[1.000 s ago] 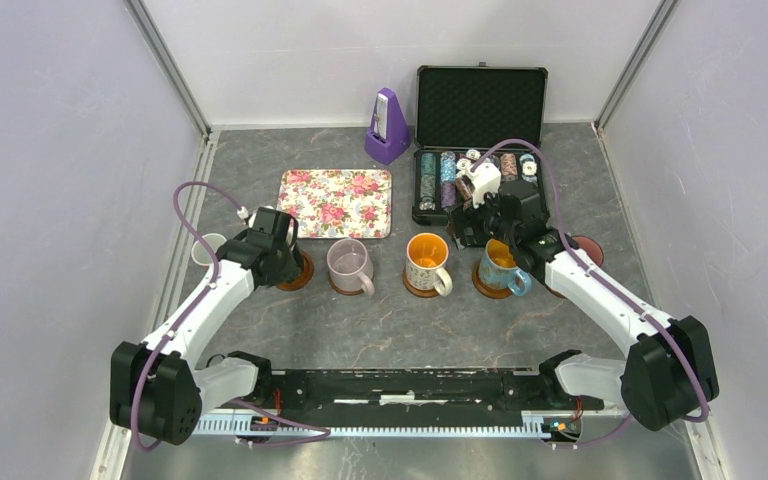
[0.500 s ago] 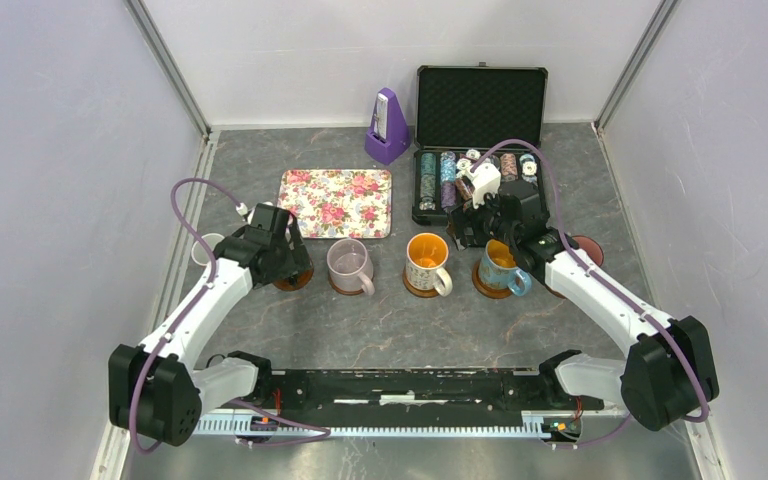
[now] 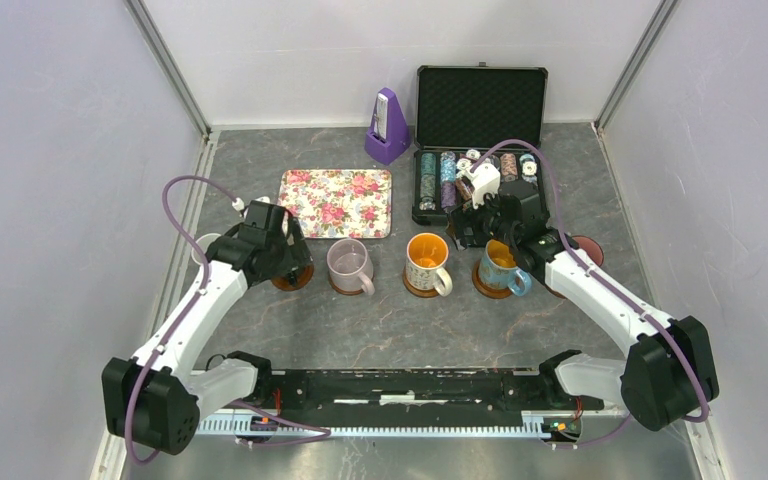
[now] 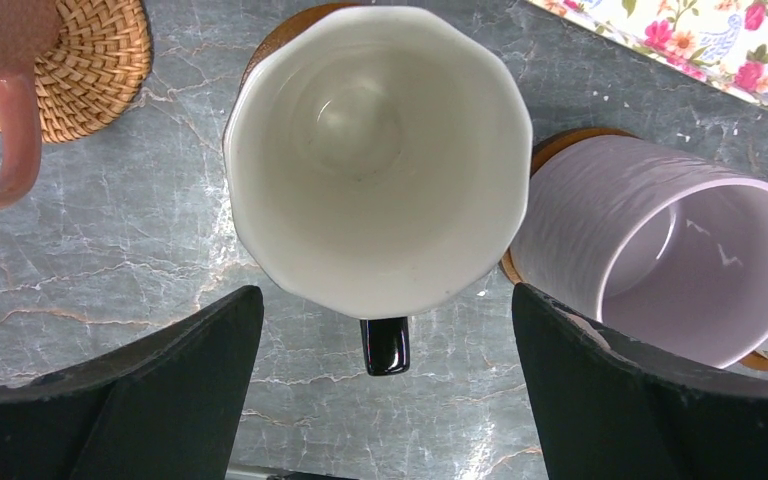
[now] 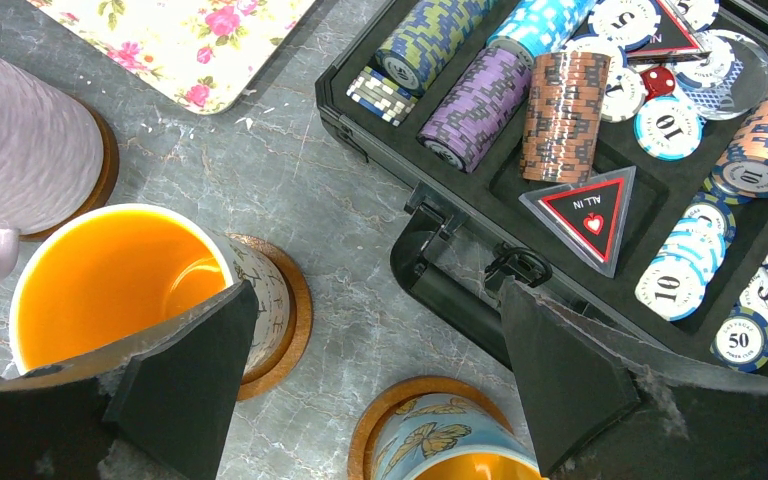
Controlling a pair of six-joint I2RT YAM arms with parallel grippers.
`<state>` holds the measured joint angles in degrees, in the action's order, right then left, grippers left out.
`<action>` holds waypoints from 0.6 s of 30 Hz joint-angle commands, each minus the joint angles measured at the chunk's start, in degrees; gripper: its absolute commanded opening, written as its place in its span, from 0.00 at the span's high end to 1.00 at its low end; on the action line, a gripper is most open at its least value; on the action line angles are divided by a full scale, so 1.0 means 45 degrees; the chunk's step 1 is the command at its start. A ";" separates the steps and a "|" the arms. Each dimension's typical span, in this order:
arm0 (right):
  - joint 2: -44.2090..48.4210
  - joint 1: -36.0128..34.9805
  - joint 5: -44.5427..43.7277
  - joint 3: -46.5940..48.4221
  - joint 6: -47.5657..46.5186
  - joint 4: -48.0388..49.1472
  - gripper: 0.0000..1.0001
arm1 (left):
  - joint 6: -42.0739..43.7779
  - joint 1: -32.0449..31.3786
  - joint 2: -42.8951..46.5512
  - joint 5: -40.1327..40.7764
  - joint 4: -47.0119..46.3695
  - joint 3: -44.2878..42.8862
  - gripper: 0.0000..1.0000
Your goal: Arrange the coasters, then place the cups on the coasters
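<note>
A grey stone-look table (image 3: pixel 390 330) holds everything. At the back, a black case (image 3: pixel 480 105) lies open, with rows of poker chips (image 5: pixel 560 110) in its lower half. Left of the case lies a flowered tray (image 3: pixel 335 200). A purple metronome (image 3: pixel 388 125) stands behind the tray.

The left tool (image 4: pixel 385 300) is open wide and holds nothing. A white cup (image 4: pixel 380 150) with a black handle stands upright right under it. The cup is between the two fingers (image 4: pixel 190 380), with a gap on each side. It sits on a brown coaster (image 4: pixel 300 15), and only a bit of that edge shows. In the wrist view, a lilac cup (image 4: pixel 650 250) sits just to the right on a wooden coaster (image 4: pixel 565 145). To the left, a pink cup (image 4: pixel 0 30) rests on a woven coaster (image 4: pixel 90 50).

The right tool (image 5: pixel 375 295) is open wide too, and empty. It hangs over bare table near the front of the case. An orange cup (image 5: pixel 110 280) stands on a round coaster (image 5: pixel 295 310), and one finger hides part of it. A blue butterfly cup (image 5: pixel 440 445) sits on another ringed coaster (image 5: pixel 400 395), low between the fingers. A reddish cup (image 3: pixel 590 245) peeks out beside the right arm.
</note>
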<state>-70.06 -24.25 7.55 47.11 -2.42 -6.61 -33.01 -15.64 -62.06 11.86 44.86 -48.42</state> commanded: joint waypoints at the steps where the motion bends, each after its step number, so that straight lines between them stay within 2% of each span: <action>1: 0.0062 0.0040 0.0213 0.0214 -0.0039 0.0225 0.02 | 0.0994 -0.0040 0.0393 -0.0127 0.0263 -0.0849 0.00; 8: 0.0078 0.0051 0.0312 0.0507 -0.0147 0.0160 0.02 | 0.2717 0.0389 0.1302 -0.0588 0.2053 -0.2527 0.00; 11: 0.0032 0.0038 0.0430 0.0563 -0.0128 0.0160 0.02 | 0.3200 0.1085 0.1280 -0.0872 0.2938 -0.3367 0.00; 15: -0.0113 0.0038 0.0554 0.0837 -0.0214 0.0133 0.02 | 0.4108 0.2395 0.0508 -0.1914 0.3578 -0.4868 0.00; 18: -0.0303 0.0050 0.0598 0.1259 -0.0402 0.0025 0.02 | 0.4662 0.3407 -0.0801 -0.2862 0.3542 -0.6234 0.00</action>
<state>-70.59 -24.25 9.08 48.23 -2.94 -7.53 -19.44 -4.93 -59.77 5.56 58.98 -69.06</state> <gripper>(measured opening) 0.981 0.996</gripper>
